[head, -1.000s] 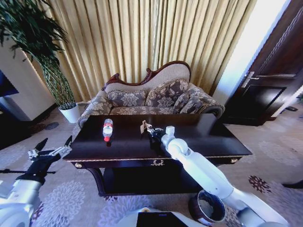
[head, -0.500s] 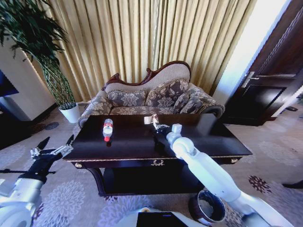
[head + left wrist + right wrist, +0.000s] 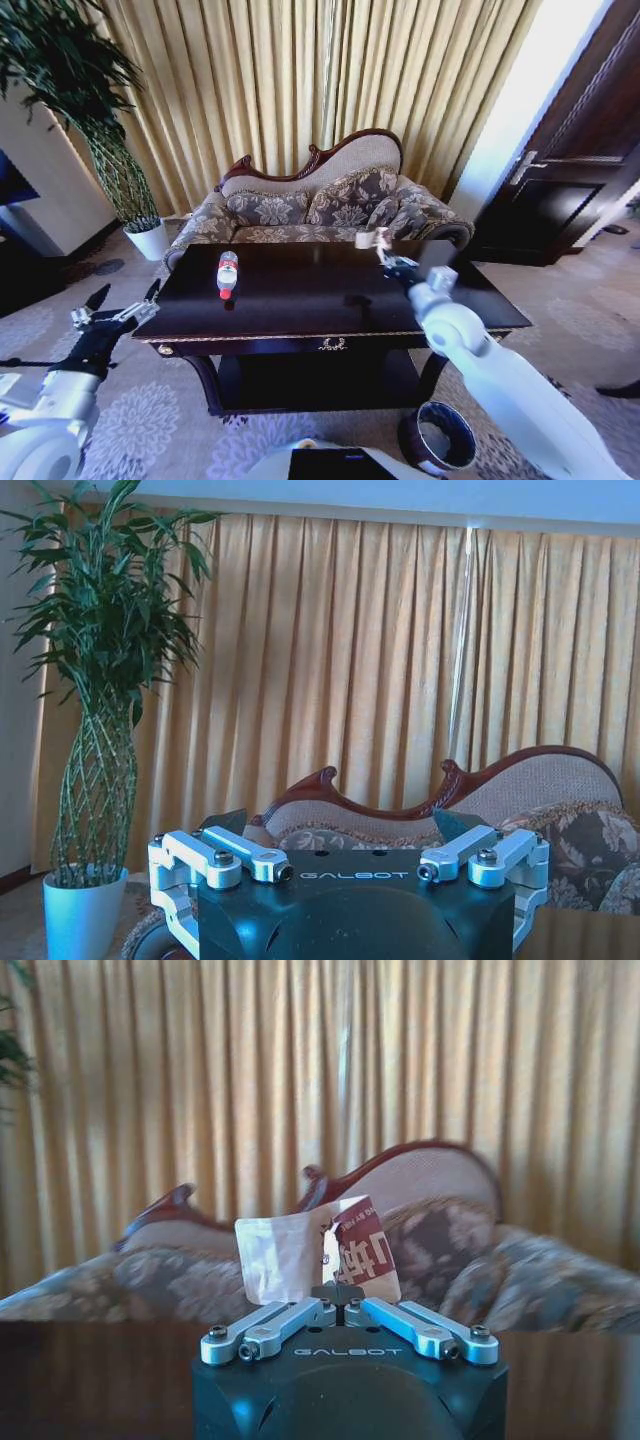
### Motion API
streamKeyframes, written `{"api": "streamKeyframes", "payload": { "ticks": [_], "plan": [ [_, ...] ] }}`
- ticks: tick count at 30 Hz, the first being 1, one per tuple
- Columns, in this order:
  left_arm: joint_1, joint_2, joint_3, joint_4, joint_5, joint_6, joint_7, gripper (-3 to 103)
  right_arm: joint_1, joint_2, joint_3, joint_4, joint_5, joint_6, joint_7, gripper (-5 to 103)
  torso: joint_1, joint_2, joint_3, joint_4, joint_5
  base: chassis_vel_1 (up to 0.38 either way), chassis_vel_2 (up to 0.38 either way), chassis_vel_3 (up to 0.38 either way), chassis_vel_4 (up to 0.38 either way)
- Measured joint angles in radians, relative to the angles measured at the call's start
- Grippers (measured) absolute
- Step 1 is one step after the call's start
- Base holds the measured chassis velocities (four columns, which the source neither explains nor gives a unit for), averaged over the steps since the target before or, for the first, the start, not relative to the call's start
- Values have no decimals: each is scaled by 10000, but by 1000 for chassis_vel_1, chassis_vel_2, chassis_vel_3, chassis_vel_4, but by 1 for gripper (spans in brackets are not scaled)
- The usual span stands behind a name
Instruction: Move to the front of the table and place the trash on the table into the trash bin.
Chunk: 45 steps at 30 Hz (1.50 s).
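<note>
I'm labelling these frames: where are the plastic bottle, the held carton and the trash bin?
Clear plastic bottle with red label [image 3: 228,273], head view, label.
Tan-and-white carton [image 3: 315,1251], right wrist view, front face.
Round dark trash bin [image 3: 436,442], head view, pale rim.

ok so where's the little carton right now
The carton is pinched in the right gripper, held up over the far right part of the table, in front of the sofa.

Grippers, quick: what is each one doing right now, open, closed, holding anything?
Left gripper: open, empty, beside the table.
Right gripper: closed on the small carton, lifted above the table.
</note>
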Motion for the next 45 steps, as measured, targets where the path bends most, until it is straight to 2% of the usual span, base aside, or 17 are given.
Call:
{"api": "streamKeyframes", "payload": {
  "ticks": [6, 10, 12, 16, 26, 39, 45],
  "plan": [
    [12, 12, -74, 130, -89, 0, 23, 100, -1594, 350, 1652, 908, -195, 302, -54, 0, 0, 0, 0, 0, -1, 0, 0, 0, 0],
    [-6, 121, -21, 239, -136, 64, 94, 100, -2499, 534, 2491, 1264, 1, 465, -276, 0, 0, 0, 0, -2, -2, 0, 0, 0, 0],
    [4, 253, 0, 290, -140, 110, 129, 100, -3502, 675, 3231, 1733, 227, 535, -484, 0, 0, 0, 0, -1, -1, 0, 0, 0, 0],
    [10, 401, -1, 387, -197, 127, 146, 100, -4622, 944, 3875, 2181, 150, 698, -861, 0, 0, 0, 0, -1, -3, 0, 0, 0, 0],
    [5, 671, 39, 511, -397, 133, 160, 100, -6010, 1690, 4236, 2635, -848, 1393, -1242, 0, 0, -1, 1, -1, -2, 0, 0, 0, 0],
    [34, 835, 17, 449, -320, 335, 218, 100, -6056, 1805, 4079, 2843, -1165, 1464, -1232, 0, 2, -2, 1, 0, -1, 0, 0, 0, 0],
    [10, 992, -25, 536, 451, 312, 300, 100, -5927, 1871, 3934, 2849, -1249, 1431, -1223, 0, 2, -2, 2, 0, -2, 0, 0, 0, 0]
  ]
}}
